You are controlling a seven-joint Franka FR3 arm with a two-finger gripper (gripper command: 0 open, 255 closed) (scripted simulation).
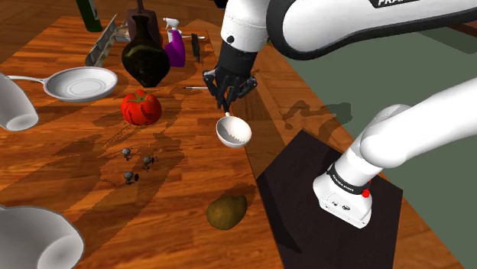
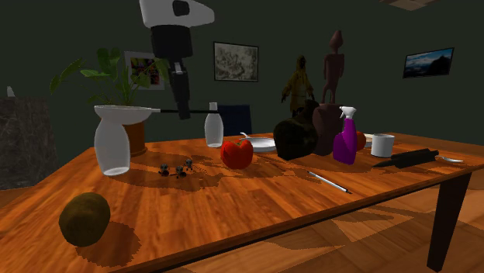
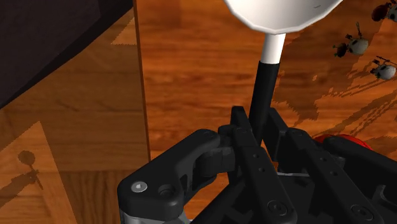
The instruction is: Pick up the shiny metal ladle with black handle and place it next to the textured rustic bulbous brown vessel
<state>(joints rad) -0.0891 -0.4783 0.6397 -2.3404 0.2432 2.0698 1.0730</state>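
Hanging in the air over the table point(image 1: 191, 179), the ladle point(image 1: 233, 131) lies flat, its white bowl pointing to the shoulder view's near side, its black handle squeezed tight in the gripper point(image 1: 227, 101).

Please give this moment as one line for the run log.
end effector: shut on ladle handle | ladle: held above table | brown vessel: apart from ladle | placing: not yet done

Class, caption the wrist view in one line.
Gripper clasps the ladle by its black handle above the wooden table.
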